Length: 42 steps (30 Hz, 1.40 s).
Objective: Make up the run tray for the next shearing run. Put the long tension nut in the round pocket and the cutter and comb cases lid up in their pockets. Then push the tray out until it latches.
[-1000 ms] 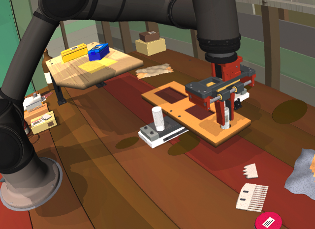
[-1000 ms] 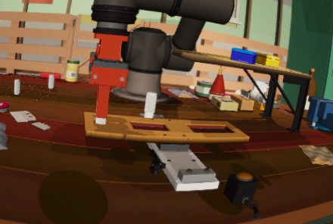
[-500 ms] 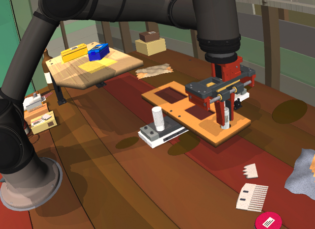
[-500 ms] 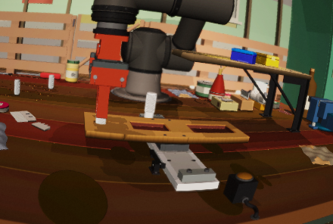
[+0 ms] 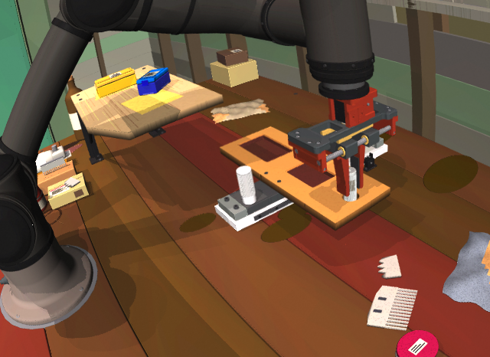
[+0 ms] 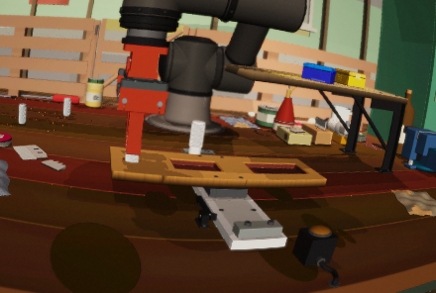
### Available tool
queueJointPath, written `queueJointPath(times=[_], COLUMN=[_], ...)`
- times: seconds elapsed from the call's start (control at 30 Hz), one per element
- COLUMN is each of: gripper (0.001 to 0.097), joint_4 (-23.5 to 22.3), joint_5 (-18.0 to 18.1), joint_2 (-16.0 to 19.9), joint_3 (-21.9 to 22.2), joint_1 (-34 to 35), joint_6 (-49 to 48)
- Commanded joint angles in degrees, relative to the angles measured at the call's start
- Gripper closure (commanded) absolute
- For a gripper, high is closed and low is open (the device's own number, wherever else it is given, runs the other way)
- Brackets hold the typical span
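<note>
The long tension nut (image 5: 351, 183), a pale upright cylinder, stands with its lower end in the round pocket (image 5: 350, 196) at the near end of the orange run tray (image 5: 304, 172). My gripper (image 5: 350, 178) is closed on the nut from above, its red fingers on either side of it. The tray's two rectangular pockets (image 5: 266, 148) (image 5: 309, 175) are empty. The yellow case (image 5: 115, 81) and the blue case (image 5: 153, 80) sit side by side on the raised wooden shelf (image 5: 138, 101) at the far left. The tray rides on a white slide rail (image 6: 242, 219).
A tan box (image 5: 233, 71) with a brown block on it stands at the back. A white knurled post (image 5: 247, 185) stands on the rail block beside the tray. Loose combs (image 5: 392, 307), a red disc (image 5: 417, 344) and a grey rag (image 5: 471, 272) lie at the near right.
</note>
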<state>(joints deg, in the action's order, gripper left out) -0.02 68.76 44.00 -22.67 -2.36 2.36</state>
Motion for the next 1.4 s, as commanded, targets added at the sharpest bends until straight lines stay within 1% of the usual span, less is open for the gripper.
queueJointPath(times=[0.0, 0.23, 0.9, 1.37], gripper=[0.0761, 0.0626, 0.0626, 0.0626], joint_4=[0.0, 0.0, 0.0, 0.0], joint_5=[0.0, 0.0, 0.3, 2.9], joint_2=[-0.1, -0.1, -0.2, -1.2], joint_3=[0.0, 0.0, -0.2, -1.9], joint_1=[0.0, 0.0, 0.0, 0.0], joint_6=[0.0, 0.0, 0.0, 0.0])
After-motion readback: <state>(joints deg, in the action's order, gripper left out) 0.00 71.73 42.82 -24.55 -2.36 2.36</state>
